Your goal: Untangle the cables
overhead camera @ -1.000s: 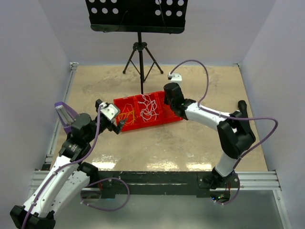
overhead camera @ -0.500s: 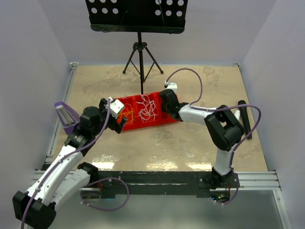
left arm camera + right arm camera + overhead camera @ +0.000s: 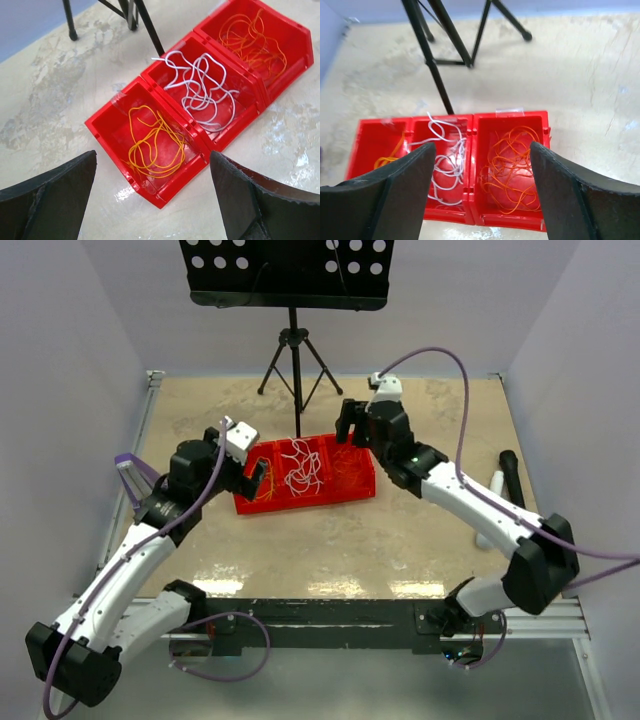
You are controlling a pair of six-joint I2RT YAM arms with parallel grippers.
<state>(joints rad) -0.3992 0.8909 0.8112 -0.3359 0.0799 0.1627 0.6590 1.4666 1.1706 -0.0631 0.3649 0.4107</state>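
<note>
Both your grippers are released and hold nothing. The left gripper [image 3: 250, 478] hangs jaws-wide over the left end of the bins [image 3: 300, 506], and the right gripper [image 3: 352, 428] hangs jaws-wide above their right end. The bins are three red ones joined in a row, mid-table and slightly skewed. Cables sit one colour per bin: yellow cable [image 3: 152, 147] left, white cable [image 3: 200, 87] middle, orange cable [image 3: 510, 160] right. There's a clear tab [image 3: 510, 109] on the orange bin's stand-side rim, too blurred to read any writing. The stand [image 3: 293, 350] plants its pole just behind the middle bin, so it's tight there. The table [image 3: 400, 540] shows bare top from the bins' front wall to the near rail, and to their right.
</note>
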